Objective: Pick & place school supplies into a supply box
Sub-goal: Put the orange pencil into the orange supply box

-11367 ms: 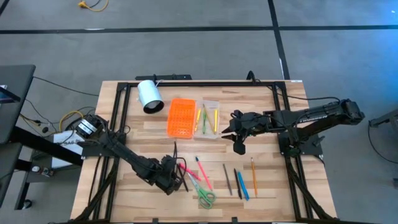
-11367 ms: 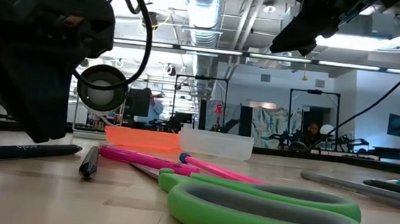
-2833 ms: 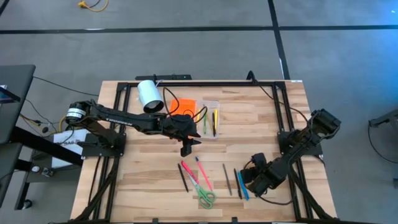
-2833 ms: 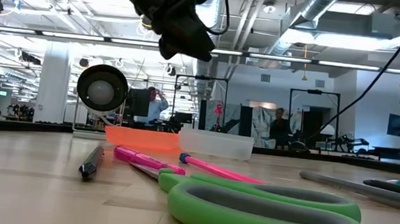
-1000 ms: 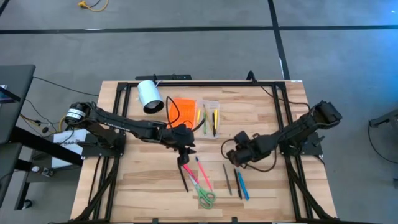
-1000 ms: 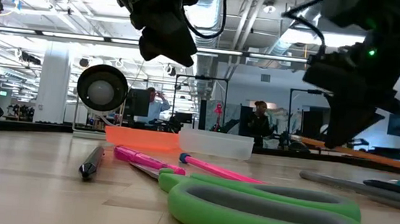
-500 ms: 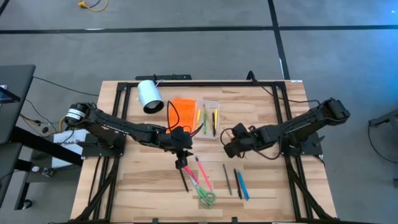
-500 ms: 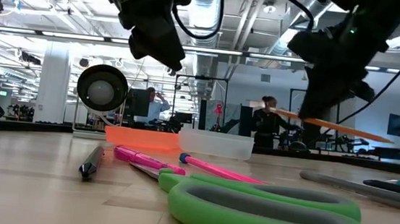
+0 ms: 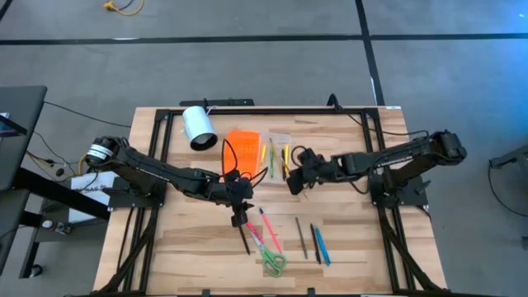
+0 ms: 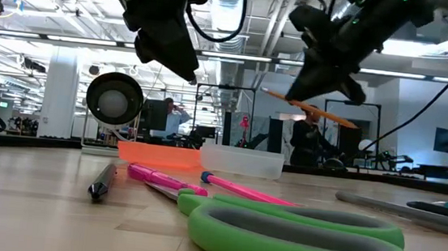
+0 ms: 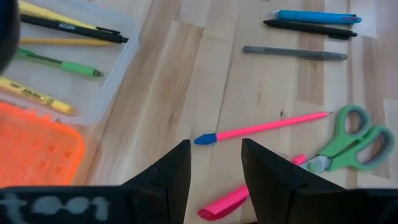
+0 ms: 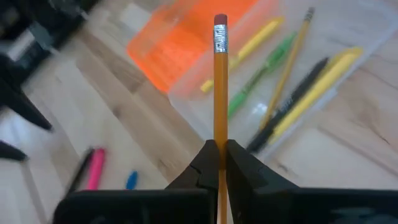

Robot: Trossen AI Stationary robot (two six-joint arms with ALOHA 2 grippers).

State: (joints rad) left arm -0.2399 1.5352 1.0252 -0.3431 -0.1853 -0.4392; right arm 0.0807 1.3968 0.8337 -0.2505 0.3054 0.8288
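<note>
The supply box lies open at the table's far middle: its orange lid (image 9: 241, 153) beside its clear tray (image 9: 277, 157), which holds yellow, green and black pens (image 12: 292, 93). My right gripper (image 9: 294, 180) hovers just right of the tray, shut on an orange pencil (image 10: 315, 109). My left gripper (image 9: 239, 216) is open above the pink pens (image 11: 261, 127) and holds nothing. The green scissors (image 9: 273, 261), a black pen (image 9: 242, 237), a grey pen (image 9: 302, 238) and the blue and black pens (image 9: 318, 244) lie flat on the table. My right gripper pinches the orange pencil's shaft (image 12: 219, 134) between its two fingers (image 12: 202, 158), partway along its length. The pencil is lifted clear and nearly level in the low view, and its eraser end (image 12: 219, 23) points ahead over the tray.
A white cylinder (image 9: 198, 126) lies on its side left of the orange lid, near the far edge. A black frame rail (image 9: 272, 110) runs round the table. Bare wood shows on the near left (image 9: 165, 239) and right of the pens (image 9: 363, 239).
My right gripper, shut on the orange pencil, has carried it lifted from the right middle of the table toward the far left, up to the clear tray. My left gripper has moved a little toward the near edge, over the pink pens, and has stayed open.
</note>
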